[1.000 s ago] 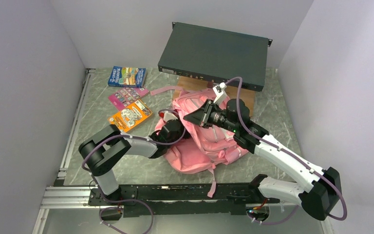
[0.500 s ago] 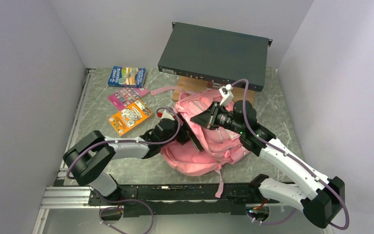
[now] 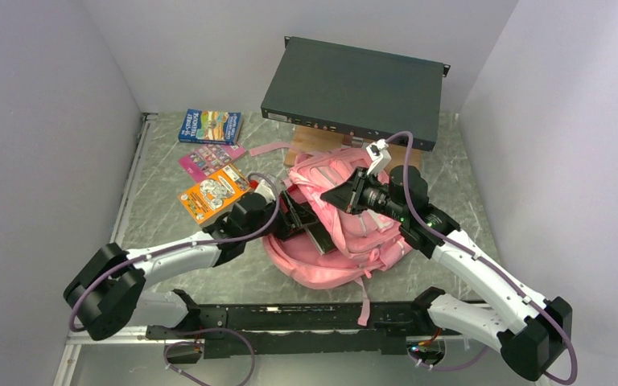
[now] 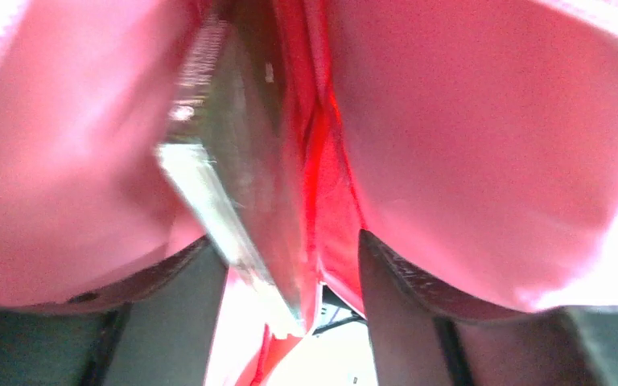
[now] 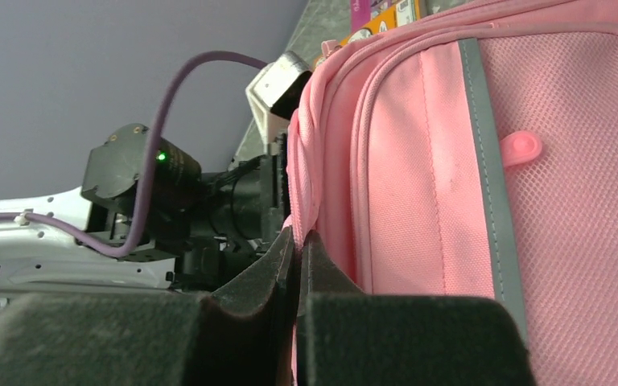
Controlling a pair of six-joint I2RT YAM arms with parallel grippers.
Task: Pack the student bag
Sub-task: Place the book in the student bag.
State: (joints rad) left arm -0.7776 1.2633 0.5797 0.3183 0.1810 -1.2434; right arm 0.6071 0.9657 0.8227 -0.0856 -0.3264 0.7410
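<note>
Left gripper (image 4: 286,305) opened; book (image 4: 245,177) inside student bag (image 3: 366,241); right gripper (image 5: 298,257) pinches it.

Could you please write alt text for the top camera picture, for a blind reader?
Two robot arms work on a pink backpack lying on a grey table: the right fingers pinch its upper edge, the left fingers stand open at its mouth. Three colourful books lie to its left, a flat black box behind it.
</note>
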